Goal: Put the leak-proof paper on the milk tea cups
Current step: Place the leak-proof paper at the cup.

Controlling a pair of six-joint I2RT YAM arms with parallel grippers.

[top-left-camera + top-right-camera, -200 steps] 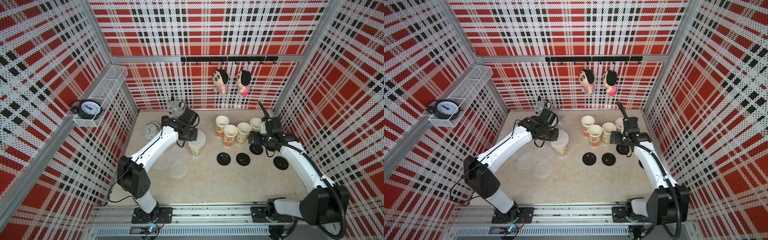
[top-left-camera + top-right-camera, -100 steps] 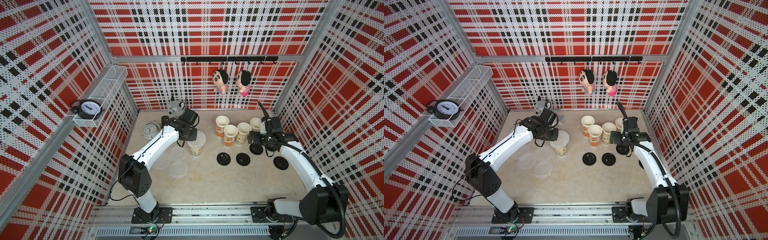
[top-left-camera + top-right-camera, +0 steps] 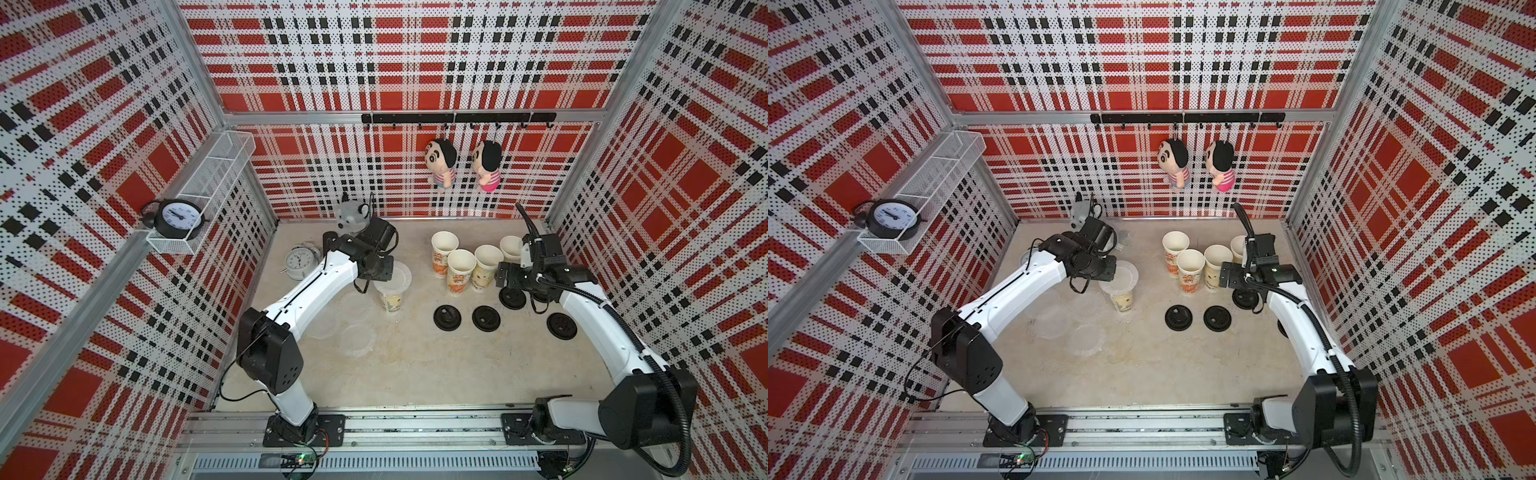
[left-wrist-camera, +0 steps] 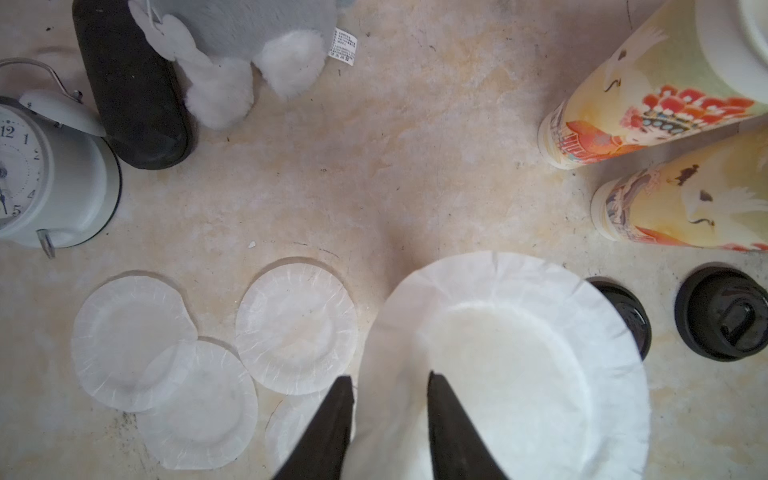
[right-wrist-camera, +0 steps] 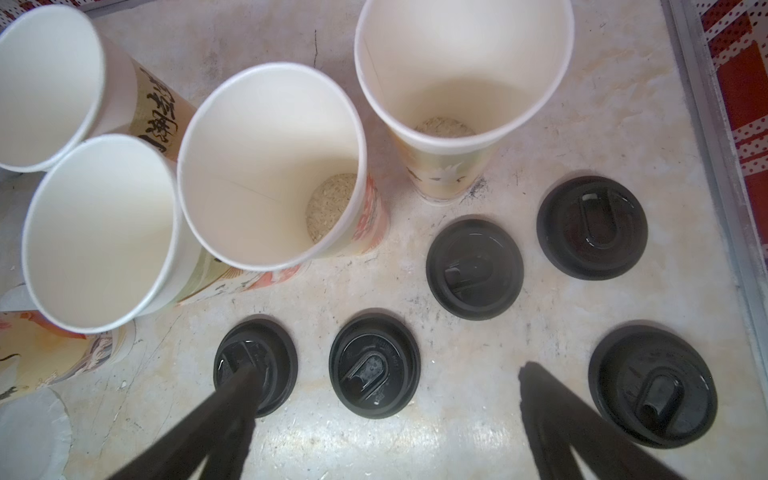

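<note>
So the left tool point(image 4: 388, 376) has just let go. A second ago it was pinched on the rim of the leak-proof paper point(image 4: 519, 361); now its fingers stand parted with the rim loose between them. The sheet sits on top of the lone milk tea cup point(image 3: 391, 300), overhanging it and looking a bit off-centre. That's one cup covered, I reckon. Four open cups point(image 3: 460, 266) stand well apart from that lone cup, and spare sheets point(image 4: 297, 328) lie on the counter point(image 3: 415, 374) just beside it. The right tool point(image 5: 386, 370) hangs spread wide over the black lids point(image 5: 473, 264), holding nothing.
</note>
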